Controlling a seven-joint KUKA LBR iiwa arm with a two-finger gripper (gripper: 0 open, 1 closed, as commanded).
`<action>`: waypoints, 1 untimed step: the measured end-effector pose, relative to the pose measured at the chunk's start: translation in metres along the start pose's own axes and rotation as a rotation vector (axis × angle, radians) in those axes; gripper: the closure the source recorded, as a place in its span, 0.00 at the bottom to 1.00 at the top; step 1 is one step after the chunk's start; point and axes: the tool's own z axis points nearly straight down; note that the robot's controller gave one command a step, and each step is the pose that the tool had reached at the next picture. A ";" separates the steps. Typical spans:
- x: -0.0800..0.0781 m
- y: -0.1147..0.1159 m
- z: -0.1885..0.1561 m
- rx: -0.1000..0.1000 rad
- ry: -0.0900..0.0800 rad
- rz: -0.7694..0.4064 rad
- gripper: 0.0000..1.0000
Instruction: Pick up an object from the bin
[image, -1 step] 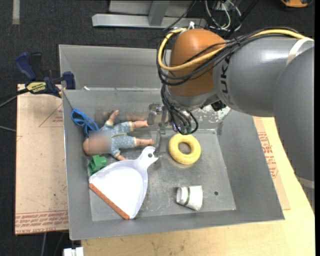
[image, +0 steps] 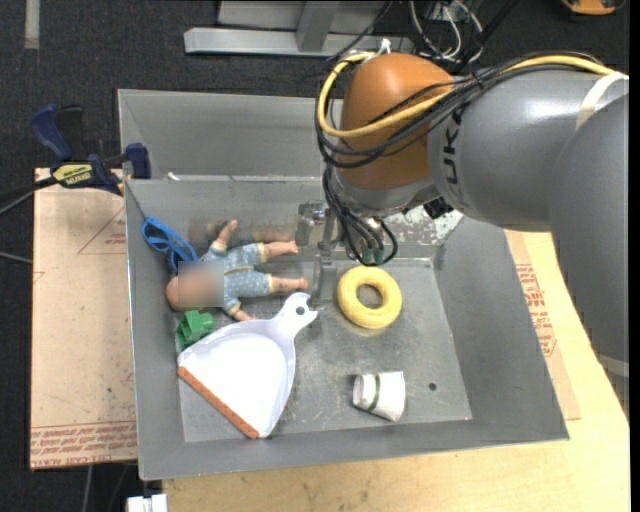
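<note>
1. The arm (image: 530, 130) comes in from the right, with its orange cover (image: 395, 110) and yellow and black cables (image: 345, 75) above the back half of the bin (image: 450, 395)
2. The hand (image: 320, 285) points down into the middle of the bin, just right of the doll's feet and left of the ring
3. Whether the hand is apart or together cannot be told, as its tip blends with the grey floor
4. The doll (image: 225, 278) lies on its back in the left half, head to the lower left, legs stretched right toward the hand, and one arm up; it wears a pale blue patterned suit
5. The doll's feet are just beside the hand; contact cannot be told
6. The dustpan (image: 250, 375), white with an orange front edge, lies in the front left; its handle runs up and to the right and ends just below the hand's tip
7. The ring (image: 369, 297), yellow and flat on the floor, lies just right of the hand
8. A blue thing (image: 165, 240) lies by the left wall above the doll's head
9. A green thing (image: 196, 327) sits between the doll's head and the dustpan
10. A white cap (image: 380, 393) lies on its side in the front, well apart from the hand
</note>
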 end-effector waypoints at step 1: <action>0.011 0.004 0.042 -0.001 -0.003 -0.072 0.00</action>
